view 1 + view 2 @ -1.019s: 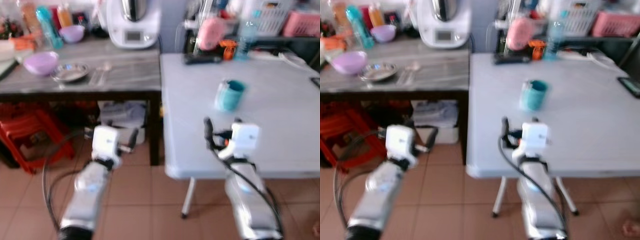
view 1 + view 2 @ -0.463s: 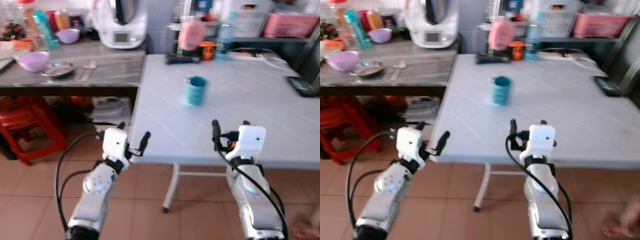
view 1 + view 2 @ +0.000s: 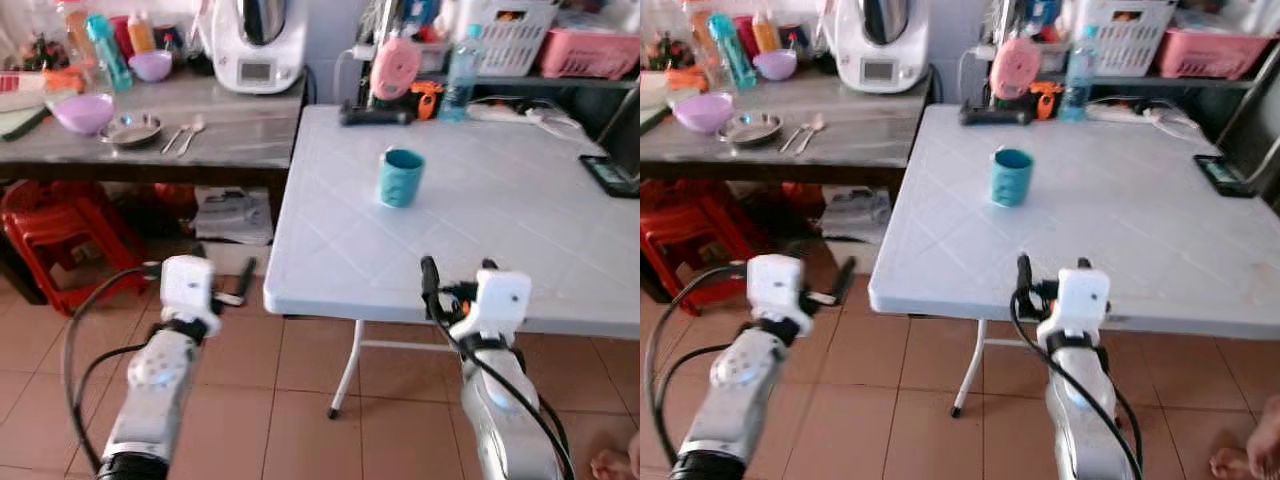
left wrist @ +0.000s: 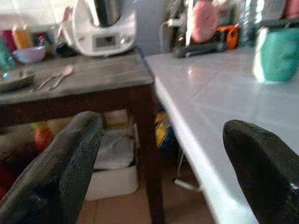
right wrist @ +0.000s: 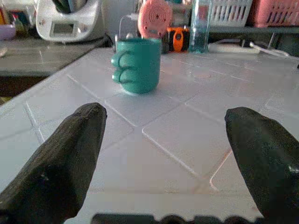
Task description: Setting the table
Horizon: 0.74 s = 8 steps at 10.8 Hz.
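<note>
Right hand point(image 3: 456, 275) at the near edge of the white counter point(image 3: 520, 230), fingers spread wide, holding nothing, aimed at the teal mug point(image 3: 401, 177). Mug stands upright on the white counter, well beyond the right hand and apart from it, handle toward the grey counter point(image 3: 230, 135).

Left hand point(image 4: 159, 154) off the white counter's near corner, out over the tiled floor point(image 3: 290, 400), fingers also wide, nothing between them.

Behind the mug, along the white counter's far edge: black remote-like bar point(image 3: 374, 116), pink round fan point(image 3: 396, 66), orange item point(image 3: 427, 99), clear water bottle point(image 3: 460, 61). A phone point(image 3: 610, 176) lies far off to the mug's right.

Grey counter abuts the white one on the mug's left: metal plate point(image 3: 130, 128), two spoons point(image 3: 186, 131) just beside it, purple bowl point(image 3: 82, 112), white kitchen appliance point(image 3: 256, 45) at the back. Red stools point(image 3: 60, 235) beneath.
</note>
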Motion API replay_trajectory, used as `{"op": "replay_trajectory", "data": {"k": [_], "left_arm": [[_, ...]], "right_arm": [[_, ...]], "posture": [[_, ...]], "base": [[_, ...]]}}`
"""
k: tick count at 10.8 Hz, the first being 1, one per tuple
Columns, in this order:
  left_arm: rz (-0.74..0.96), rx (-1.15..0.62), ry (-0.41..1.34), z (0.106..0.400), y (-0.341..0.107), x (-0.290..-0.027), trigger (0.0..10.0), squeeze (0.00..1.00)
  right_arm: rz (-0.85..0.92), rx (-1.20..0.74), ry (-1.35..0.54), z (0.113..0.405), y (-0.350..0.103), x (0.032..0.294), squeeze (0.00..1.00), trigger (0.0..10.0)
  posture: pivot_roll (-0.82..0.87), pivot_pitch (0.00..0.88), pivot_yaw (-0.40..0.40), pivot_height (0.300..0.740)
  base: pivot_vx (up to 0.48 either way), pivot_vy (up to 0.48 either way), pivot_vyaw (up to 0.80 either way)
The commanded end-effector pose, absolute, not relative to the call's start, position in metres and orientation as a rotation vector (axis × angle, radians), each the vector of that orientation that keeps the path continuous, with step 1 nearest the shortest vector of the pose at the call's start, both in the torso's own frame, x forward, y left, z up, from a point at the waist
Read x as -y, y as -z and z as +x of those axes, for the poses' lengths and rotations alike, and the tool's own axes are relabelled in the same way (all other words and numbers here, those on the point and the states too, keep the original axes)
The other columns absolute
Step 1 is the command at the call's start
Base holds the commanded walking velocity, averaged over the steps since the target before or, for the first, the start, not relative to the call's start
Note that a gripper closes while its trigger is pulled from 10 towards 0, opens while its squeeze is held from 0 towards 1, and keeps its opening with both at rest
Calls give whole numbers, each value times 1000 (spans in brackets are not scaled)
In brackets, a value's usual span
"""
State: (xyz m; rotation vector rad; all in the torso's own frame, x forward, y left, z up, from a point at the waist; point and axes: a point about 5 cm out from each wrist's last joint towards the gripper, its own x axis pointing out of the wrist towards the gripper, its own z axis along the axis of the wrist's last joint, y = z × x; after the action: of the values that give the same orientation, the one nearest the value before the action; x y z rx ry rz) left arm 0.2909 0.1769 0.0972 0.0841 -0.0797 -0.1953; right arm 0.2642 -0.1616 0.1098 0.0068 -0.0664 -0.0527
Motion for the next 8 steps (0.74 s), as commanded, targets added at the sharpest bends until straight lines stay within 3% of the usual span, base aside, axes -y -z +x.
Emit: {"op": "replay_trajectory", "data": {"k": [1, 8], "left_arm": [[84, 75, 181, 290, -97, -180, 10000, 0], [57, 80, 218, 290, -94, -170, 10000, 0]], "right_arm": [[3, 97, 56, 261, -116, 164, 0, 10000], [-19, 106, 41, 262, -118, 161, 0, 10000]], "posture": [[1, 3, 16, 740], [-9, 8, 17, 740]], "base": [[247, 0, 0], [330, 0, 0]]}}
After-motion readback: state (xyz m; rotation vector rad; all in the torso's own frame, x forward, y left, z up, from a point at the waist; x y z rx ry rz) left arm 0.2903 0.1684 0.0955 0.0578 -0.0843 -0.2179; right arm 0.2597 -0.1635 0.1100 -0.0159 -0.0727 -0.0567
